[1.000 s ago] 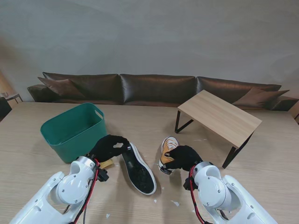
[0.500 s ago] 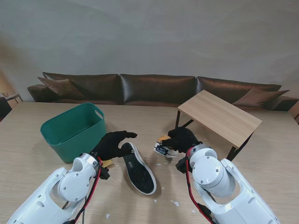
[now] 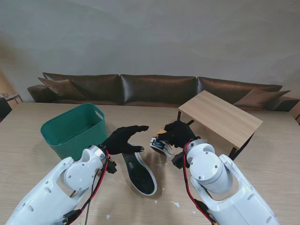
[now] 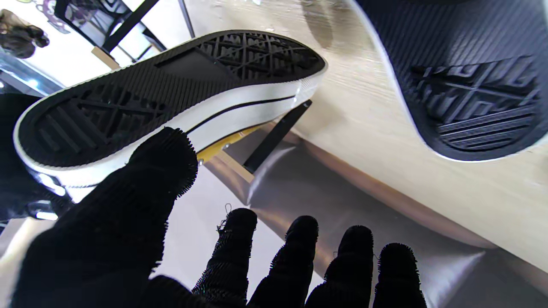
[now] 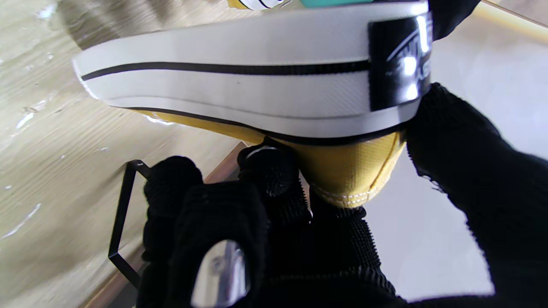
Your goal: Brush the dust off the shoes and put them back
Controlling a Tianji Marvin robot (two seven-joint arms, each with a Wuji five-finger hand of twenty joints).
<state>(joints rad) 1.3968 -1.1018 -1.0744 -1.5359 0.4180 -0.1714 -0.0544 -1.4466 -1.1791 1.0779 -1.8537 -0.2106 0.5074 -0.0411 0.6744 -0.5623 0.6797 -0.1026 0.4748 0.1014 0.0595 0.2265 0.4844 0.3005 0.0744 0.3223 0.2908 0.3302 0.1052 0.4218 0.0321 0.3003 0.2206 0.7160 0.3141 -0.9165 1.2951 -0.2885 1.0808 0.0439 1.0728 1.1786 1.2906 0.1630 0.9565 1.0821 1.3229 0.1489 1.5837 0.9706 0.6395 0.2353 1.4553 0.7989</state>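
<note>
The right hand (image 3: 177, 132) is clamped on the heel of a yellow shoe (image 3: 161, 144), thumb on one side of the rubber heel band and fingers (image 5: 265, 171) hooked under the canvas, holding it off the table with its sole tipped toward the left. The left hand (image 3: 123, 139) holds nothing; its fingers are spread and stretched toward that shoe, the thumb (image 4: 162, 158) just beside the white rim of the sole. To do this well, the right hand should keep the heel pinned firmly so the shoe does not swing, while the left closes on the sole edge squarely before any weight passes over. The second shoe (image 3: 138, 171) lies sole up on the table, nearer to me than both hands. A green basket (image 3: 70, 129) stands to the left, a small wooden table (image 3: 220, 117) to the right.
</note>
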